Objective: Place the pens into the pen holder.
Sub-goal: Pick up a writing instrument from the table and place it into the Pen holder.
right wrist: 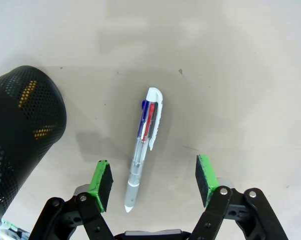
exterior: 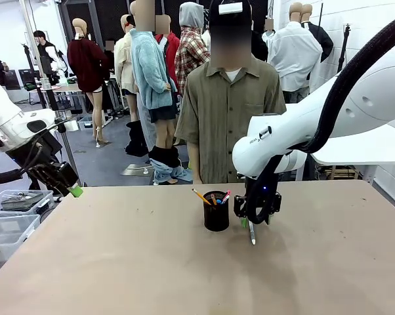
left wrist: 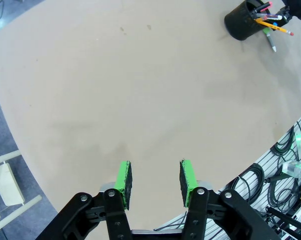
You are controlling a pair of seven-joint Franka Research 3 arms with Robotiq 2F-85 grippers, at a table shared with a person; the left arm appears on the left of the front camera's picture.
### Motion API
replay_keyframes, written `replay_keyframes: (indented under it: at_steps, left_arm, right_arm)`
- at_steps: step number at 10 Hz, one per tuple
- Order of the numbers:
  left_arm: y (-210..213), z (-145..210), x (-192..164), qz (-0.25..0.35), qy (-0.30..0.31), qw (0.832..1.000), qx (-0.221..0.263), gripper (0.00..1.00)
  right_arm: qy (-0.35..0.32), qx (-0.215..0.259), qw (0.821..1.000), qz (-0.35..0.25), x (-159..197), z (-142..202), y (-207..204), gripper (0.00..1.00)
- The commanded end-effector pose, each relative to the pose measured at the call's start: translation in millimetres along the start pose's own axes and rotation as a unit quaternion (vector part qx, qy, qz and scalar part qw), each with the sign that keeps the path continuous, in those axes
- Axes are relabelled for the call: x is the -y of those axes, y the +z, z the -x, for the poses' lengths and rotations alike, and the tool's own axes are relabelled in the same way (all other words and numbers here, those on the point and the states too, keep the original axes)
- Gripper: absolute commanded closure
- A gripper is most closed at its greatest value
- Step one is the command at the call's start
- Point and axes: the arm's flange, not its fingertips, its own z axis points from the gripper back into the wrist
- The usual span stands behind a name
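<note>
Right hand (right wrist: 153,180) spread over flat pen (right wrist: 144,150), tip toward wrist, beside holder (right wrist: 20,135).

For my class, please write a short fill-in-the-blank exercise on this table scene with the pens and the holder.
1. The clear pen lies flat on the ____.
2. The right tool hovers over that pen with its jaws ____.
3. The pen holder is coloured ____.
4. The yellow pencil stands inside the ____.

Missing words: table; open; black; pen holder
</note>
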Motion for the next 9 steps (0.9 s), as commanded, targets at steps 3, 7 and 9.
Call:
replay_keyframes:
  at_steps: [3, 7, 9]
  left_arm:
    - [0, -2, -1, -0.008, 0.002, 1.0, 0.002, 0.48]
    - [0, -2, -1, -0.008, 0.002, 1.0, 0.002, 0.48]
    - [0, -2, -1, -0.008, 0.002, 1.0, 0.002, 0.48]
  right_arm:
    - [-0.012, -0.002, 1.0, 0.029, -1, -10, -6, 0.24]
    - [-0.004, -0.025, 1.0, 0.015, 2, -12, -15, 0.98]
    - [-0.004, -0.03, 0.999, 0.016, 4, -11, -18, 1.0]
